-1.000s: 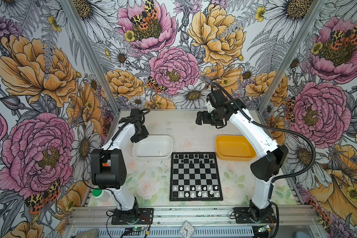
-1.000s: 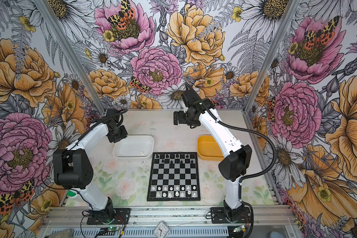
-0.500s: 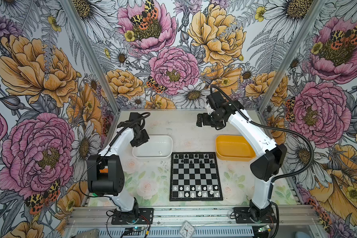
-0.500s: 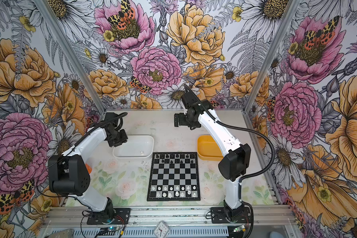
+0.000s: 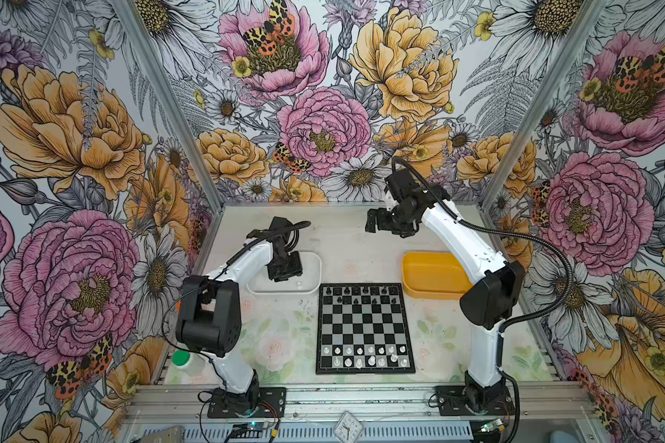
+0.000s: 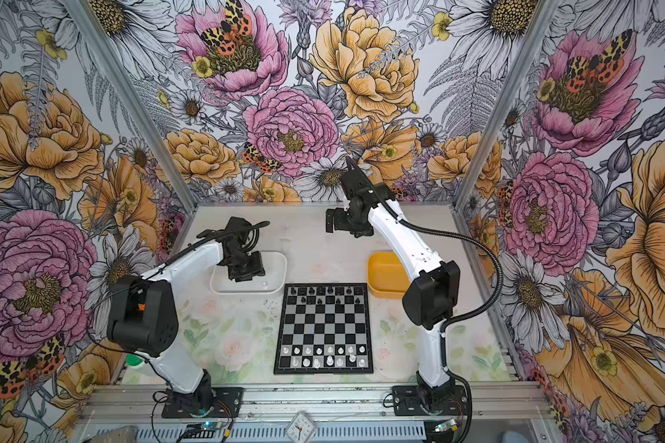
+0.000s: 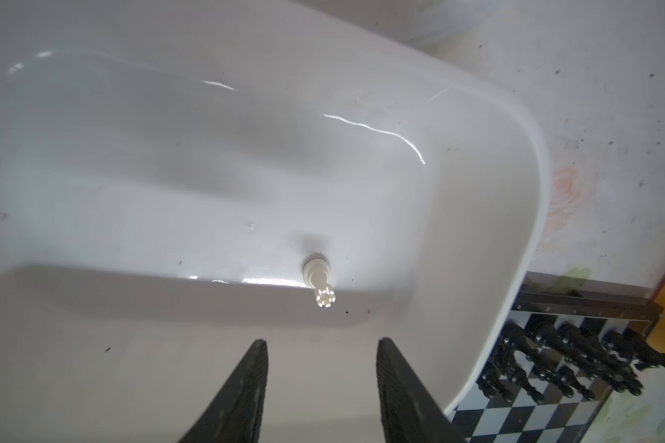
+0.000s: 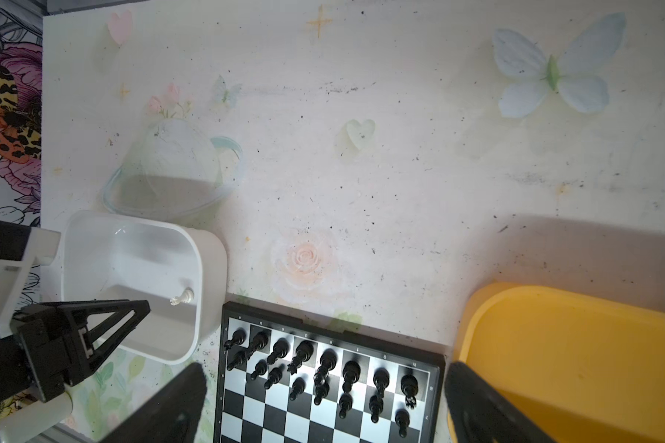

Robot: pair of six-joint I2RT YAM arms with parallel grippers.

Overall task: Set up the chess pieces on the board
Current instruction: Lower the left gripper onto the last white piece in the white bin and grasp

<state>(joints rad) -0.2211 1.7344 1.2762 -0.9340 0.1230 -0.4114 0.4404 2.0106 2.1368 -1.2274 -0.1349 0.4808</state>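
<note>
The left gripper [image 7: 322, 341], parted and empty, hangs over a lone white chess piece [image 7: 319, 285] standing in the white tray [image 7: 169, 153] beside the board [image 5: 364, 330], the right gripper [image 8: 325, 364] spread wide above the scuffed pastel bench [image 8: 361, 191], floral walls [image 5: 304, 115] around.

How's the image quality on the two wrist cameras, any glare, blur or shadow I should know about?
Left wrist view: glare streaks cross the glossy white tray, the white piece is sharp, the black pieces at the edge look stretched. Right wrist view: the fingers of the right gripper are blurred, and a broad shadow lies on the table beside the yellow tray.
</note>
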